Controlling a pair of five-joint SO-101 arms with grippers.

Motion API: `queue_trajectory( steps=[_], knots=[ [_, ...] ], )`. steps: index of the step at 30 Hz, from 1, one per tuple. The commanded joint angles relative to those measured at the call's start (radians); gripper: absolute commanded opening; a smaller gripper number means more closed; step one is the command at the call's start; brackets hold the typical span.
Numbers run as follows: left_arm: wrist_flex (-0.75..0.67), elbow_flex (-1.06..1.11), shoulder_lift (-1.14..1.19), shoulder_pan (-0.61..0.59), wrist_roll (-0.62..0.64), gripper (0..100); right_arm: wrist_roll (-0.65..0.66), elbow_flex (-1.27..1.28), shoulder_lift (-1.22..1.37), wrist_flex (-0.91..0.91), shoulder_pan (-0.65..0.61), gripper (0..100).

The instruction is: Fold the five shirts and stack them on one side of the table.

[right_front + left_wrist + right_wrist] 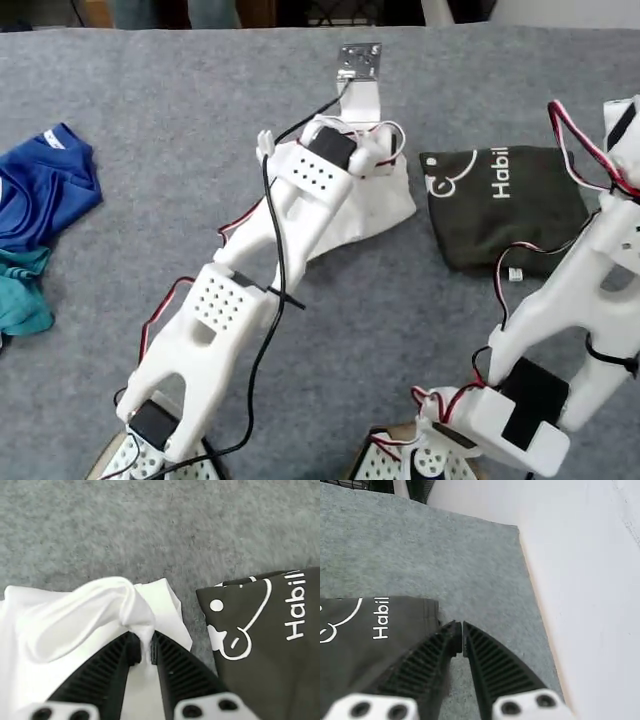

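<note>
We pinch the white shirt (65,620) in our left gripper (143,649), likely to fold it beside the dark shirt (260,645); our right gripper (459,633) hangs closed, empty.

The high view looks steeply down over the table (180,200). The left wrist view looks closely past the left fingers (110,670) onto the white shirt (75,620). The right wrist view looks past the right fingers (490,665), with the dark shirt (370,650) beside them. All three views share the dark shirt.

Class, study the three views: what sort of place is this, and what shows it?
Probably a robotics lab bench for cloth folding: a grey felt-covered table, two white arms, and the left gripper pinching a white shirt beside a folded dark shirt.
</note>
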Motion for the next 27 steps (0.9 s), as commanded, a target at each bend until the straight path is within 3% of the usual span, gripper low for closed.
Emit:
queue_trajectory(
  steps=[1, 6, 13, 17, 21, 23, 27],
  knots=[
    [-0.018, -0.090, 0.014, 0.005, 0.008, 3, 0.011, -0.019, -0.028, -0.015, -0.025, 1.7],
    [-0.011, -0.170, 0.052, 0.005, 0.008, 4, 0.012, -0.002, -0.028, -0.021, -0.031, 1.8],
    [0.072, -0.225, 0.041, -0.013, 0.098, 26, 0.012, -0.001, -0.028, -0.021, -0.032, 1.8],
    [0.189, -0.394, 0.046, -0.073, 0.109, 25, 0.012, 0.002, -0.028, -0.021, -0.055, 1.8],
    [0.290, -0.458, 0.041, -0.236, 0.109, 11, 0.012, 0.028, -0.008, -0.021, -0.143, 1.8],
    [0.376, -0.450, 0.054, -0.332, 0.107, 3, 0.012, 0.047, 0.024, -0.025, -0.236, 1.7],
    [0.529, -0.387, 0.127, -0.504, 0.107, 3, 0.012, 0.101, 0.174, -0.086, -0.442, 1.5]
  ],
)
